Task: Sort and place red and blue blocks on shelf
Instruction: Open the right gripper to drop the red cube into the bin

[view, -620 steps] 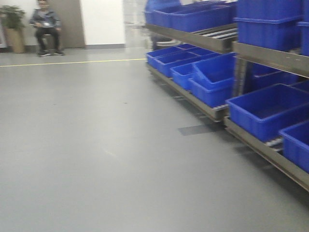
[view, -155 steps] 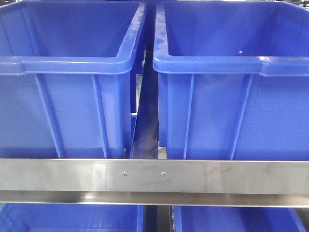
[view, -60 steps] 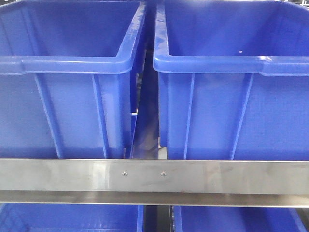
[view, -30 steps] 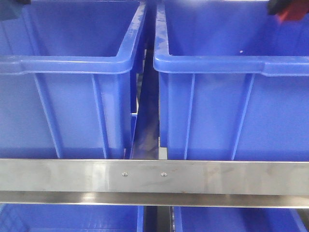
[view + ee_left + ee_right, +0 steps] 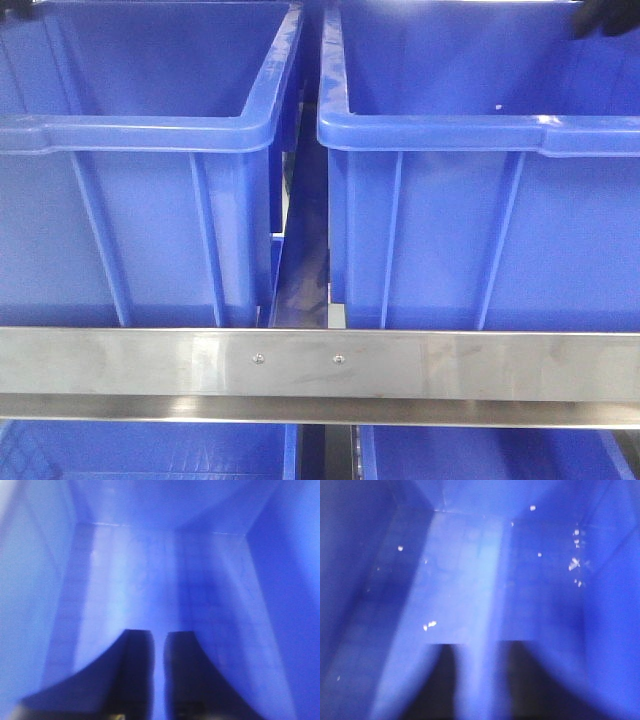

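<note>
Ahead of my left gripper (image 5: 159,680) the left bin (image 5: 140,130) lies open, walls close on both sides. My right gripper (image 5: 475,685) faces the right bin (image 5: 480,135) likewise (blurred view). Between bins, only a narrow gap above the shelf (image 5: 320,362) rail.

Shelf (image 5: 420,365): flat steel front rail w/ 2 screws (image 5: 298,359) near centre. Upper tier carries 2 blue bins side by side, left bin (image 5: 140,220) & right bin (image 5: 480,230), narrow gap btwn. Lower tier: 2 more bins (image 5: 140,450), tops only visible.
</note>
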{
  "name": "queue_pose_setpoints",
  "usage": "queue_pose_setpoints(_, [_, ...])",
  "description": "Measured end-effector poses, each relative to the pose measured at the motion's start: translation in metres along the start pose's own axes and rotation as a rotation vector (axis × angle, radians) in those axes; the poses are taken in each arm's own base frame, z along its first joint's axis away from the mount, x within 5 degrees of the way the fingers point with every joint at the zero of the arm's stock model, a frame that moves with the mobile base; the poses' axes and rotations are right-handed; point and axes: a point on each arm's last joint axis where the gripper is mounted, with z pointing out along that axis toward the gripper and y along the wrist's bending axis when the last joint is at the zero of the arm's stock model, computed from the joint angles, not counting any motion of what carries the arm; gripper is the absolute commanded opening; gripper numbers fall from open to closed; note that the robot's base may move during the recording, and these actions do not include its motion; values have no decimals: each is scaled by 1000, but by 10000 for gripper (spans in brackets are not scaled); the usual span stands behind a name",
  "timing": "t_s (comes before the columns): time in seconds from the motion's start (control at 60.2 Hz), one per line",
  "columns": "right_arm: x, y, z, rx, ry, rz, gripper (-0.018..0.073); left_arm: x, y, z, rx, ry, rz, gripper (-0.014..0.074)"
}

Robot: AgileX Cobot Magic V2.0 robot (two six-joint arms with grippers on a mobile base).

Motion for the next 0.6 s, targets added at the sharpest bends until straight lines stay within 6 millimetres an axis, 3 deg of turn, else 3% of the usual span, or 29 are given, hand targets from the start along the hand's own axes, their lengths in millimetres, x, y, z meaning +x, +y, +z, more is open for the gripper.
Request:
queue_pose_setpoints(0.199, [-13,-1,-36,3,-53,3,59,-17,-2,-42,19,-101,-5,128])
queue_pose_setpoints(0.316, [-10,-2,-64,-1,-97,8,59,-14,-1,-70,31,-150,-8,128])
queue_pose_setpoints(0.432, [7,-4,-95,-5,-130,12,59,-2,2,-97,45,-204,-8,128])
queue_pose_setpoints(0.598, [57,-9,-124,-5,-116,13,59,33,9,-124,60,-245,-7,128])
